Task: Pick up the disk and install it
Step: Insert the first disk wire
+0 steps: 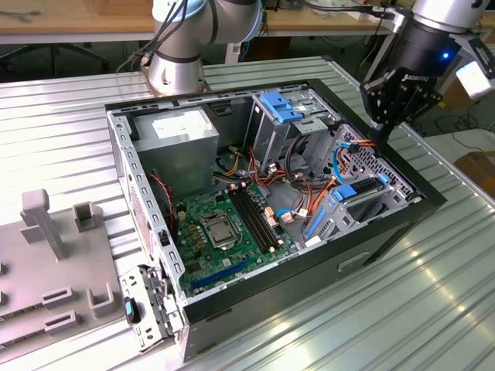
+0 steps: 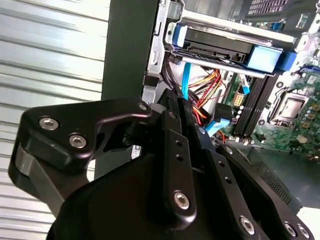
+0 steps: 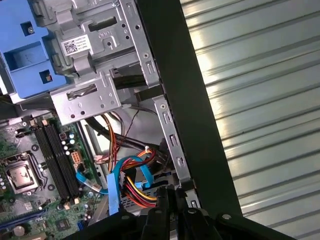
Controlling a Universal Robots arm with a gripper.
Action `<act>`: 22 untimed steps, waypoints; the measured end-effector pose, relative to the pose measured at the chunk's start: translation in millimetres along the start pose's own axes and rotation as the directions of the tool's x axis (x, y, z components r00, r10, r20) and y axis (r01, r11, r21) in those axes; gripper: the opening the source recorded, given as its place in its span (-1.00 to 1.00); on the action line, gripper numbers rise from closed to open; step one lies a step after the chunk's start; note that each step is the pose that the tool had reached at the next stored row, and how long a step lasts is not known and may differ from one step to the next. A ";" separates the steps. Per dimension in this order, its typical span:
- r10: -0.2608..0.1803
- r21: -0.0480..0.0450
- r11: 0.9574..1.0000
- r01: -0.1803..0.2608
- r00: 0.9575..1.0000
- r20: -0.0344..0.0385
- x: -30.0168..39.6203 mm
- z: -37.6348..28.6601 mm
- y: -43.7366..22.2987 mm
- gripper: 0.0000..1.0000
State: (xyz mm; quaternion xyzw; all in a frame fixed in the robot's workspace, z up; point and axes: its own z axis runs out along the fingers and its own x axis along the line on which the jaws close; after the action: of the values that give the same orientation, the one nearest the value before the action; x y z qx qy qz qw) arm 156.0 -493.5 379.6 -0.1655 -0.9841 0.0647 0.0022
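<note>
Ribbed silvery metal table (image 1: 433, 294), with a wooden workbench (image 1: 77, 19) behind it; entries as seen follow.

1. Black tower computer case (image 1: 387, 232), laid on its side with the side panel off and the interior exposed.
2. Green motherboard (image 1: 224, 224) on the case floor, with black memory slots and a square silver processor socket.
3. Large grey metal power-supply box (image 1: 182, 135) in the corner toward the exterior view's left. It bore a white label, whose print could not be made out.
4. Bare metal drive cage with a bright blue top latch (image 1: 282, 108). In the first wrist view a small white barcode sticker (image 3: 75, 46) sat on its steel plate, just beside the blue latch.
5. The disk (image 1: 371, 191) – a flat dark hard drive with bright blue plastic side rails – lay in the lower metal bay at the end of the case toward the exterior view's right. In the second wrist view its dark slab (image 2: 215, 42) sat between blue rail ends inside the bay, with a blue cable hanging below.
6. Bundle of blue, orange, red and yellow cables (image 3: 135, 185), near the bay.
7. Black robot gripper (image 1: 379, 137), pointed down over the case's far edge, just above the bay. In both wrist views (image 2: 177, 97) (image 3: 175, 192) its fingers stood drawn narrow, pressed close together – apart from the disk.
8. Grey plastic fixture with upright posts (image 1: 46, 255) on the table, at the exterior view's left.
9. Silver arm base (image 1: 178, 54), behind the case.
</note>
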 end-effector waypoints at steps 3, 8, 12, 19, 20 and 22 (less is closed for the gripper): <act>0.028 0.001 1.000 -0.028 1.000 -0.004 -2.2 0.4 0.8 -0.67; 0.042 0.001 0.999 -0.042 0.999 -0.005 -12.5 0.9 4.5 -0.67; 0.127 0.003 0.992 -0.127 0.992 -0.016 -12.6 1.4 4.6 -0.67; 0.337 0.013 0.942 -0.336 0.941 -0.042 -12.5 3.0 4.8 -0.67; 0.364 0.015 0.931 -0.364 0.930 -0.046 -12.5 3.1 4.8 -0.67; 0.418 0.019 0.909 -0.417 0.907 -0.052 -12.5 3.5 4.8 -0.67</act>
State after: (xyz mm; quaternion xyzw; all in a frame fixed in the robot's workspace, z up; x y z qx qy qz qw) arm 169.3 -493.5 375.7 -0.3737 -0.9253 0.0627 0.0161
